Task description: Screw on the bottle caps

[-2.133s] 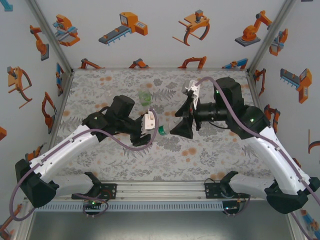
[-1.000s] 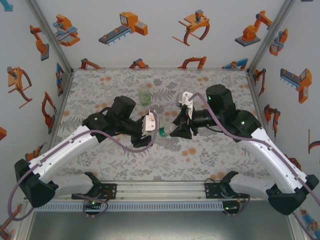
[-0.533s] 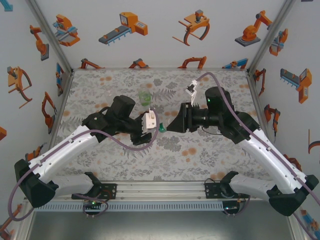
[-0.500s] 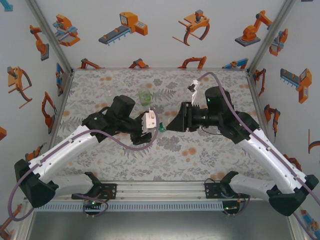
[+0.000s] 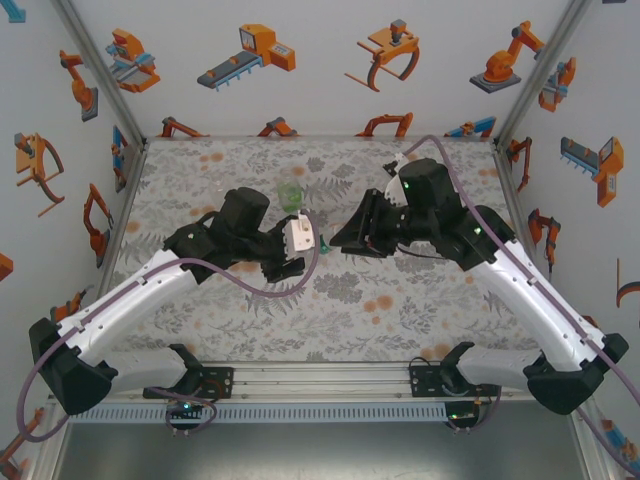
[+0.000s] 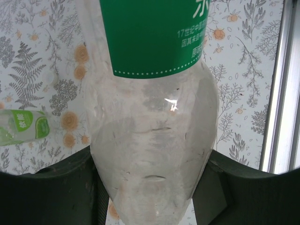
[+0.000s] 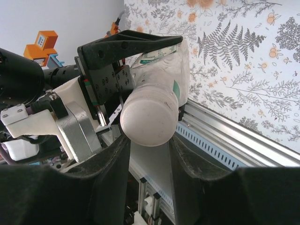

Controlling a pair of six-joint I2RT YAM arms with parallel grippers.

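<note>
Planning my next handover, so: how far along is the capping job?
Done: I can't confirm any bottle capped. In hand: the left gripper clamps the large bottle, and the right gripper brackets its rounded end. Left: the small green bottle sits on the table, apart from both grippers; whether it is capped is unclear.

Top external: high, near edge, looking down over table (image 5: pixel 400 310). Wrist cameras: close, seemingly face-to-face, sharing clear bottle (image 6: pixel 154 154).

Figure: Bottle spanning two facing grippers at mid-table.
The bottle (image 6: pixel 154 140) lies crosswise above the table (image 5: pixel 420 310), left gripper (image 5: pixel 310 245) at its left, right gripper (image 5: pixel 337 240) at its right; a short bottle (image 5: pixel 290 194) rests behind.
</note>
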